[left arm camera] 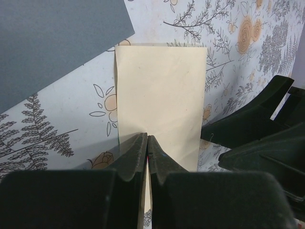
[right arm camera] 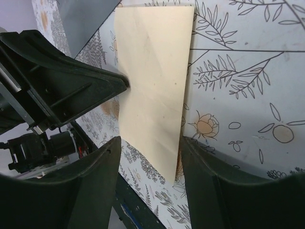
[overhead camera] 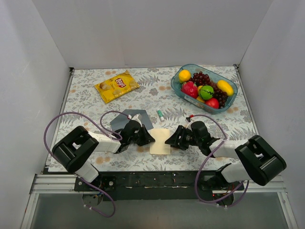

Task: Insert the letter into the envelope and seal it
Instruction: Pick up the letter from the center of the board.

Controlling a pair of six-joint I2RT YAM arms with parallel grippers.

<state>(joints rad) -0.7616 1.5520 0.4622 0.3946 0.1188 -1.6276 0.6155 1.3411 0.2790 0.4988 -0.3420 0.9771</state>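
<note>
The cream letter point(overhead camera: 160, 141) lies near the table's front edge, between the two arms. My left gripper point(overhead camera: 149, 138) is shut on its left edge; in the left wrist view the fingers point(left arm camera: 147, 138) meet over the sheet point(left arm camera: 159, 95). The right wrist view shows the letter point(right arm camera: 155, 76) tilted, its near corner off the table. My right gripper point(right arm camera: 150, 142) stands open with its fingers on either side of that near corner, touching nothing. The grey-blue envelope point(overhead camera: 122, 119) lies flat behind the left gripper, partly hidden by it, and shows in both wrist views point(left arm camera: 52, 43) point(right arm camera: 86, 19).
A yellow crisp bag point(overhead camera: 116, 86) lies at the back left. A blue bowl point(overhead camera: 174, 87) full of fruit stands at the back right. A small white and green stick point(overhead camera: 160, 114) lies behind the letter. White walls close the table on three sides.
</note>
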